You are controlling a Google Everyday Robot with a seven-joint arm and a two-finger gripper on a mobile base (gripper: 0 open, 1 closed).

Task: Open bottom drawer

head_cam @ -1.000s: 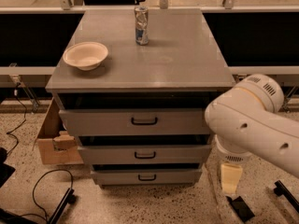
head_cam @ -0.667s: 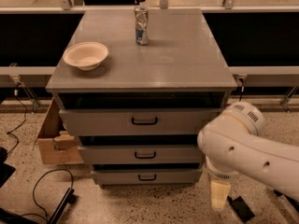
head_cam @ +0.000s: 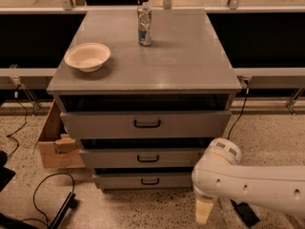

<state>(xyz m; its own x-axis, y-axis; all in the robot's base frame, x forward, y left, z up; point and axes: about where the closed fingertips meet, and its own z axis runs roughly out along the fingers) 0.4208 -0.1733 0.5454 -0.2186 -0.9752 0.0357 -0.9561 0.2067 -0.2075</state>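
Note:
The grey cabinet has three drawers stacked below its top. The bottom drawer has the narrowest, shortest front, with a small black loop handle at its centre. Its front sits pushed in, and no tray shows. My white arm reaches in from the lower right. My gripper hangs near the floor, to the right of the bottom drawer's front and a little below it, apart from the handle.
A cream bowl and a can stand on the cabinet top. The top drawer and middle drawer sit above. A cardboard box is at the cabinet's left. Black cables lie on the speckled floor.
My arm has dropped lower and swung left, bringing the gripper down near the floor beside the bottom drawer. The drawers have not moved.

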